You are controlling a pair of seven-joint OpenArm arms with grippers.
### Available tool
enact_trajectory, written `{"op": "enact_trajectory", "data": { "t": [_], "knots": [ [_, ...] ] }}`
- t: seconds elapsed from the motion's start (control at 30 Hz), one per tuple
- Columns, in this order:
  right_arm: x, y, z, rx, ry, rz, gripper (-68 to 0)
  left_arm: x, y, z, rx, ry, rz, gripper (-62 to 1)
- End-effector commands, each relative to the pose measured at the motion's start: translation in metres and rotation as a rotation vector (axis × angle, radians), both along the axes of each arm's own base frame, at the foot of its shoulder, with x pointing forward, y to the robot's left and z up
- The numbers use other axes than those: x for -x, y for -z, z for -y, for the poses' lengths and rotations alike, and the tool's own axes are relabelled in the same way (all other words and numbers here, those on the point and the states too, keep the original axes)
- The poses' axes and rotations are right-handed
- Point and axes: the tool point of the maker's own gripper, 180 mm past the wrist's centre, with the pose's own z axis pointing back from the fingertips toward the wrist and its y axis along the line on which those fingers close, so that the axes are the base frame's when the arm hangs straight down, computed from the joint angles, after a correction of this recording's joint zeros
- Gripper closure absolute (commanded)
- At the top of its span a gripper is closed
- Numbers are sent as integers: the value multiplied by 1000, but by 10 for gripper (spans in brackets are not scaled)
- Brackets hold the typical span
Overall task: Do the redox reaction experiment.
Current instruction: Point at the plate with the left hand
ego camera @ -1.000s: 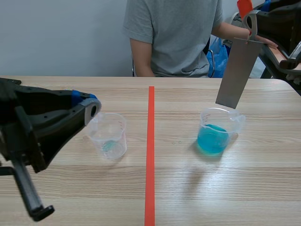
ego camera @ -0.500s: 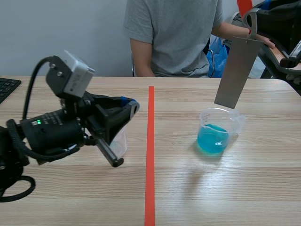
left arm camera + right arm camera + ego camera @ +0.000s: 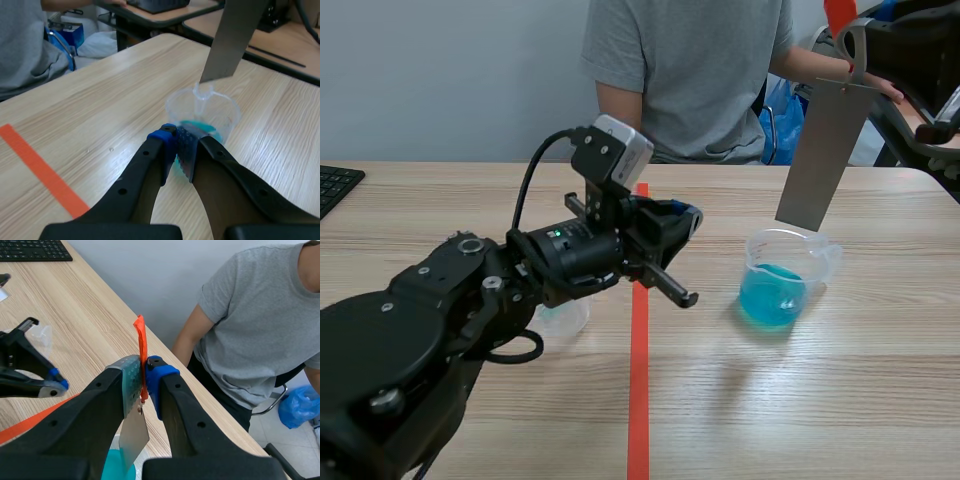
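**Fingers shut on both sides, plate over the beaker**

Fingers of my left gripper [image 3: 176, 144] are pressed together on nothing, their tips just short of the beaker [image 3: 202, 112] of blue liquid. That arm lies low, stretched in from the left across the tape line [image 3: 638, 400], with the wrist turned toward the beaker.

My right gripper [image 3: 142, 377] pinches the orange tab [image 3: 140, 337] of the plate [image 3: 823, 155]. That arm is raised at the table's far right, fingers pointing nearly level. The plate hangs slightly tilted, its lower edge just above the beaker's rim (not in the liquid, as far as I can see).

The other beaker [image 3: 560, 318] stands left of the tape, mostly hidden behind my left arm. A person [image 3: 690, 80] sits across the table [image 3: 840, 400].
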Motion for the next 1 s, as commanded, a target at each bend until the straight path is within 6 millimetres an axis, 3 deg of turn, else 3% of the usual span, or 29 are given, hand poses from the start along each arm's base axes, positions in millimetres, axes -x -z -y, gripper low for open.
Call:
{"op": "enact_trajectory", "data": {
  "t": [0.0, 0.4, 0.57, 0.97],
  "knots": [
    [2, -13, -5, -13, -27, 34, -11, -6, -21, 5, 53, 1, 44, -28],
    [0, -19, -5, -14, -28, 54, -11, -24, -12, 36, 4, 16, 80, -31],
    [0, -19, -5, -14, -28, 55, -11, -32, -11, 36, 9, 2, 82, -32],
    [0, -20, -5, -15, -29, 55, -11, -25, -18, 44, 47, 53, 88, -32]
  ]
}}
